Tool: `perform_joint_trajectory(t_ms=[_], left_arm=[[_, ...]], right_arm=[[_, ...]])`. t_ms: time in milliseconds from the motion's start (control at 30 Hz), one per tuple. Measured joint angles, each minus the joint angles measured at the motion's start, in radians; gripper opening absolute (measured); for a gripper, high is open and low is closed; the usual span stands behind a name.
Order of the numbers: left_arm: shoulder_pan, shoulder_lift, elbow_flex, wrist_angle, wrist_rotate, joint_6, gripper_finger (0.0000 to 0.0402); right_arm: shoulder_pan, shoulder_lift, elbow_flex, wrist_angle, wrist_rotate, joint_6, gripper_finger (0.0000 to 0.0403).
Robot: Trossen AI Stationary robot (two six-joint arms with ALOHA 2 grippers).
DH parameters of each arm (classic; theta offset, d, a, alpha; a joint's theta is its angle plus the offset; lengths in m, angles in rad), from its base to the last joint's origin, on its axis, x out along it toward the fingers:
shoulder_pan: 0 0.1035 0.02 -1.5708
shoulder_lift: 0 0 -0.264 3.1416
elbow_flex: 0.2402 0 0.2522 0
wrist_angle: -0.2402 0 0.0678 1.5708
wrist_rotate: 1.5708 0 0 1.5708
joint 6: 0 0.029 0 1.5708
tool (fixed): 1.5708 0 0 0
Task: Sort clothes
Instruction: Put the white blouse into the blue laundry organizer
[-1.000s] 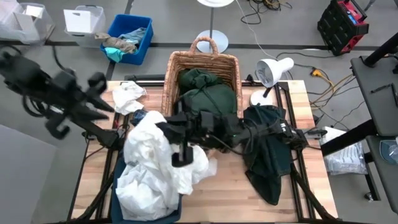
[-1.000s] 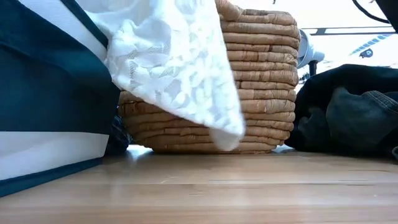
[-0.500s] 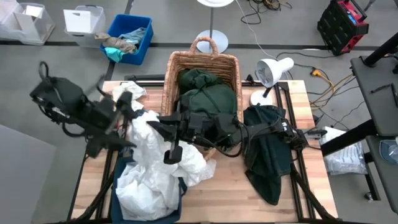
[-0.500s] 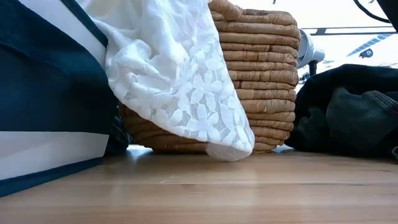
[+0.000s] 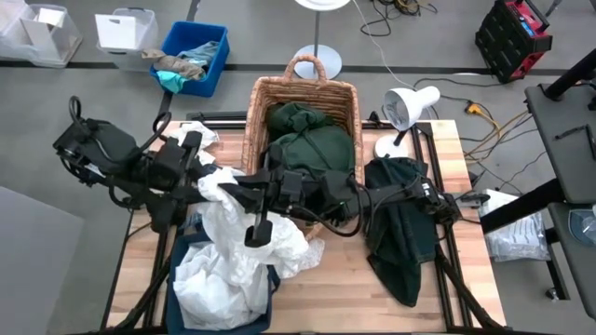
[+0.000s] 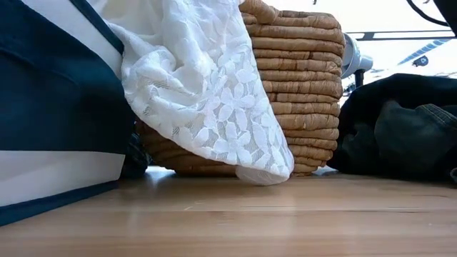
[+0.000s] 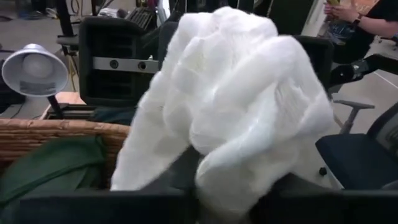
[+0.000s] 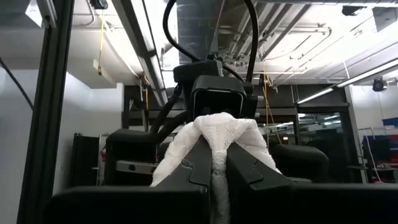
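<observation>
White lace garment [image 5: 244, 244] hangs from our right gripper [image 5: 226, 189], pinched between its fingers, draping below into the navy bin [image 5: 186, 249] (whites pile, we judge), while our left gripper [image 5: 191, 158] crowds in alongside, fingers unreadable behind cloth.

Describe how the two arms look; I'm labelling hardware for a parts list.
Both the left arm and right arm are matte black, built of chunky, blocky segments with dark cables looping beside the joints. The right gripper has flat, angular black fingers. No markings are legible.
</observation>
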Motion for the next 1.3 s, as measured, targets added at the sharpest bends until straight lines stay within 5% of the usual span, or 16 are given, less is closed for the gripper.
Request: perform_joint_trajectory(t_ms=[100, 267, 700, 1100, 1300], left_arm=[[0.0, -0.004, 0.0, 0.009, 0.0, -0.004, 0.0018], [-0.036, -0.026, 0.012, 0.011, -0.034, -0.01, 0.0008], [-0.224, -0.039, 0.235, 0.066, 0.003, 0.001, 0.0003], [-0.238, -0.093, 0.239, 0.374, 0.259, -0.056, 0.0006], [-0.238, -0.091, 0.236, 0.331, 0.24, -0.097, 0.0007]], right_arm=[[0.003, -0.001, 0.0, -0.01, -0.001, 0.006, 0.0012], [0.011, -0.024, 0.0, -0.108, -0.001, 0.051, 0.0034], [0.031, -0.123, 0.001, -0.688, 0.011, 0.193, 0.0104], [0.031, -0.17, 0.0, -0.956, 0.121, 0.287, 0.0084], [0.032, -0.172, 0.0, -0.958, 0.122, 0.287, 0.0071]])
